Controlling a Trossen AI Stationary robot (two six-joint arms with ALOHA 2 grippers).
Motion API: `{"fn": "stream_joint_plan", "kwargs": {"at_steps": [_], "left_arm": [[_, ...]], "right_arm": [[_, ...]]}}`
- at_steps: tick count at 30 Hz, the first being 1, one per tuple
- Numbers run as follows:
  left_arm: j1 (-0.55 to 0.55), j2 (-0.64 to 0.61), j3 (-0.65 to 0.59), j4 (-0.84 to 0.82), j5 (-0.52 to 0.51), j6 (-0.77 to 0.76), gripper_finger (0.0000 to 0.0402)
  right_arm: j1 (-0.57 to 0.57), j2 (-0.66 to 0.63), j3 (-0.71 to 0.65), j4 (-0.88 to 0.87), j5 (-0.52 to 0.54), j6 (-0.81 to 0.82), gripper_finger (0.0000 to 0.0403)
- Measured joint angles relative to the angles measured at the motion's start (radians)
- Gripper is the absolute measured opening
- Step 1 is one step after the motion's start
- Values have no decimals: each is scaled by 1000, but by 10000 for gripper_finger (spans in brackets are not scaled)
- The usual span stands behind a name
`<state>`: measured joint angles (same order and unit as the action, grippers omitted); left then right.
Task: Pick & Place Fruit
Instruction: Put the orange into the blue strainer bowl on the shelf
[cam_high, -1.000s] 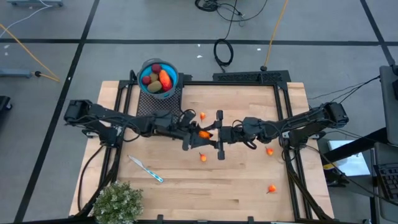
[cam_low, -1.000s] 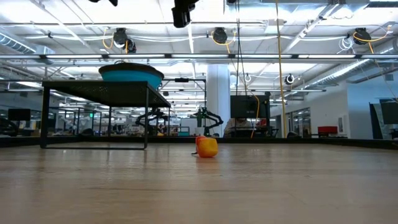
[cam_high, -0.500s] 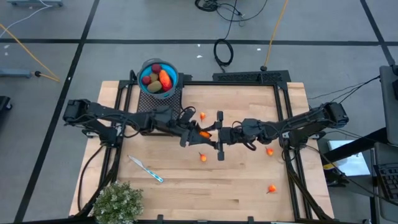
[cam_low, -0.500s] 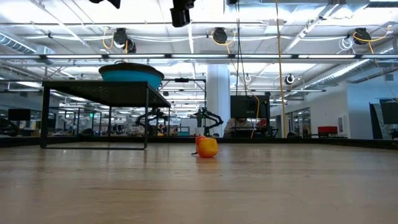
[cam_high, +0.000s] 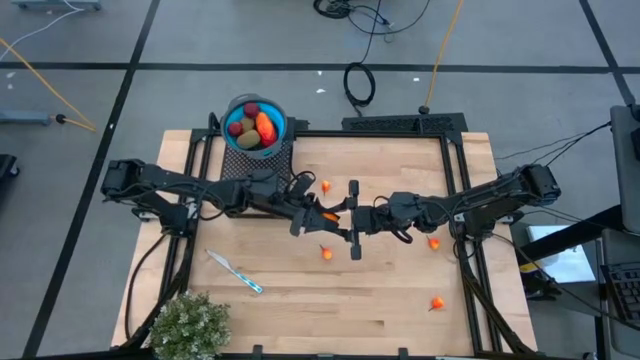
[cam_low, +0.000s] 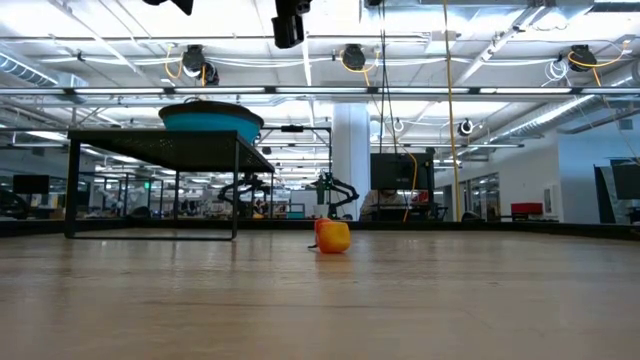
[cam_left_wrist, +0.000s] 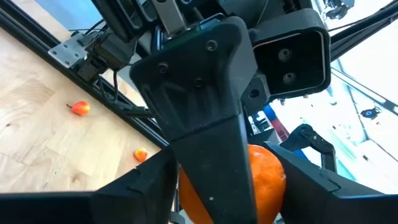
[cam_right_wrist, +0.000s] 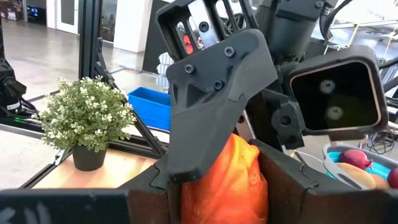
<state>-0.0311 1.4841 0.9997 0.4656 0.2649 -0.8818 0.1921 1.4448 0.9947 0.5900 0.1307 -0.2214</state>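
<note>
Fruit piece (cam_high: 327, 214), orange, hangs above mid-table between the two grippers: the right gripper has it between its fingers, and the left gripper (cam_high: 310, 212) is still closing on it. More fruit fills the blue bowl (cam_high: 256, 126); loose orange pieces (cam_high: 326, 254) lie on the table (cam_high: 400, 300).

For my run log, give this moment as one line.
phase: handover | orange fruit between left gripper and right gripper | above table

Bright orange round toy fruit (cam_left_wrist: 264, 180) between dark grey jaws. Blue round bowl (cam_high: 255, 125): red, olive pieces. Pale wood table (cam_high: 400, 300). Green bushy plant (cam_high: 188, 325).
</note>
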Motion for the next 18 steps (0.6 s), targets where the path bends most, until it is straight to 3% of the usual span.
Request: {"fn": "stream_joint_plan", "kwargs": {"at_steps": [8,18], "left_arm": [[10,0,0,-1,5,6,164],[19,0,0,-34,5,20,155]], "right_arm": [[-1,0,-1,-13,3,18,154],[10,0,-1,-49,4,104,200]]}}
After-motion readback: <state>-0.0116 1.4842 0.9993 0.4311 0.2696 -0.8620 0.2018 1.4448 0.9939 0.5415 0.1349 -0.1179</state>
